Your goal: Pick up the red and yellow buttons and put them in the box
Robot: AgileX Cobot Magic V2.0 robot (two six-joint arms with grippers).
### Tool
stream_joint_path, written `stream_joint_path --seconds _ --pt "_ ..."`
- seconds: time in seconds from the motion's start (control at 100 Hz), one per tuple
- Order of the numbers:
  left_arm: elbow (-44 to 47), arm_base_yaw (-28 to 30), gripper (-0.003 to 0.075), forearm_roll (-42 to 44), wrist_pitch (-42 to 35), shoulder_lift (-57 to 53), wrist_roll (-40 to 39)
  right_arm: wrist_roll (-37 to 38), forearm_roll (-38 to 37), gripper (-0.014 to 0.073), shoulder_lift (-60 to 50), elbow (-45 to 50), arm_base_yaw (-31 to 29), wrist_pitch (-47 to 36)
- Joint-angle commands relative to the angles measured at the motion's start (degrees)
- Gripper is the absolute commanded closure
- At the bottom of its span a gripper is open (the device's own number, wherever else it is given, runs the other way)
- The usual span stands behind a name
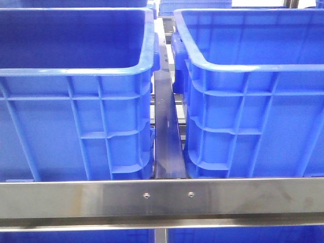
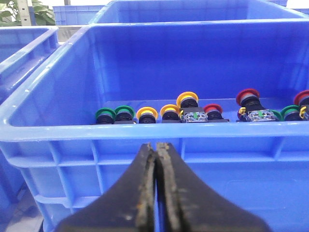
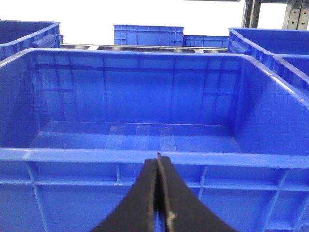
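Two blue crates stand side by side behind a steel rail [image 1: 162, 200], a narrow gap between them. The left tool [image 2: 157, 145], clenched with nothing in it, hovers outside the near wall of the crate of buttons [image 2: 43, 125]; red buttons [image 2: 247, 96], yellow buttons [image 2: 146, 115] and green ones [image 2: 105, 115] lie in a row along its floor. The right tool [image 3: 158, 157], also clenched empty, faces the box [image 3: 145, 155], whose floor shows bare.
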Motion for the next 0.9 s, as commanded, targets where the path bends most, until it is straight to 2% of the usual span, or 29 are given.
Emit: stream_joint_path --seconds 0.0,0.54,0.89 --pt "3.0 0.0 0.074 0.0 -4.0 -1.8 -0.1 -0.1 -0.5 0.0655 -1.3 -1.0 0.1 -4.1" --pt "0.5 0.0 0.074 0.0 -3.4 -1.8 -0.1 -0.1 -0.5 0.0655 -1.3 -1.0 0.1 -4.1" --pt "-13.7 0.0 0.0741 0.0 8.2 6.2 -0.1 -0.1 -0.5 0.0655 -1.3 -1.0 0.1 -4.1"
